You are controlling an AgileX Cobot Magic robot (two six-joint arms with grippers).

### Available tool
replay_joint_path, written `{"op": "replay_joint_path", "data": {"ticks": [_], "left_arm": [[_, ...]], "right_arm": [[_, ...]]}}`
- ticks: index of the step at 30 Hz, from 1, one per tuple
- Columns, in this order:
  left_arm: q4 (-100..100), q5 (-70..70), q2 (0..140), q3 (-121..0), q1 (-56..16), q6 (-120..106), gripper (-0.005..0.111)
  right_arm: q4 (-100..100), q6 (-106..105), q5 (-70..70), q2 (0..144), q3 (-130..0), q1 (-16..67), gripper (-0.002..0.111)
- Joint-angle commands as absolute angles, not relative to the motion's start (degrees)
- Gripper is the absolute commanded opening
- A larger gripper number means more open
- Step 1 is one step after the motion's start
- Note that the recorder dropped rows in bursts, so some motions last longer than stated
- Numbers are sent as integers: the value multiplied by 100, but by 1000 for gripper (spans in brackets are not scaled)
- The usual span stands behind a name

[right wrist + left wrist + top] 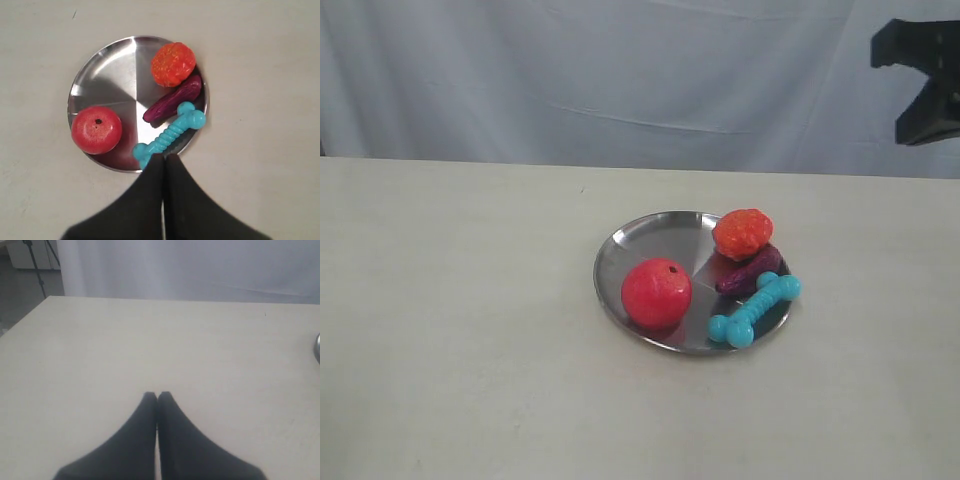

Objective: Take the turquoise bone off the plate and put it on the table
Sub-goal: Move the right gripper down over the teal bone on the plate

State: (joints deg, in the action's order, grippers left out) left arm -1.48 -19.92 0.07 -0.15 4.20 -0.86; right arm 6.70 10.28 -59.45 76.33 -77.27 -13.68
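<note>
We are judging the turquoise bone (169, 136), lying along the plate's (102, 57) rim beside the purple item (172, 100), as light, rubbery and grippy, best pinched across its ribbed shaft, while the right claw (164, 159) and the left claw (157, 396) are both hanging pressed together, empty.

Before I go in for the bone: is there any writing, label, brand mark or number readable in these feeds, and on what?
None: no word, label, number or sign can be read in any view.
The turquoise bone, plate and table show no print.
The red ball has only a dark dot, not a character.
</note>
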Motion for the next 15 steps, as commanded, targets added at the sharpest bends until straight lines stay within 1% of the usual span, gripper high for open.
{"op": "replay_joint_path", "data": {"ticks": [1, 5, 7, 9, 12, 14, 15], "left_arm": [[-146, -1962, 0, 0, 446, -62, 0], [-146, -1962, 0, 0, 446, -62, 0], [-146, -1962, 0, 0, 446, -62, 0], [-146, -1962, 0, 0, 446, -62, 0], [-146, -1962, 0, 0, 446, -62, 0], [-146, -1962, 0, 0, 446, -62, 0], [-146, -1962, 0, 0, 446, -62, 0]], "right_arm": [[780, 938, -6026, 8274, -7990, -1370, 0], [780, 938, -6070, 8801, -7990, -1370, 0], [768, 938, -6068, 9083, -7990, -1300, 5], [765, 938, -6030, 9371, -7990, -1177, 18], [764, 938, -5895, 9759, -7990, -942, 42], [755, 938, -5756, 9992, -7990, -771, 49], [755, 980, -5678, 10118, -7990, -692, 49]]}}
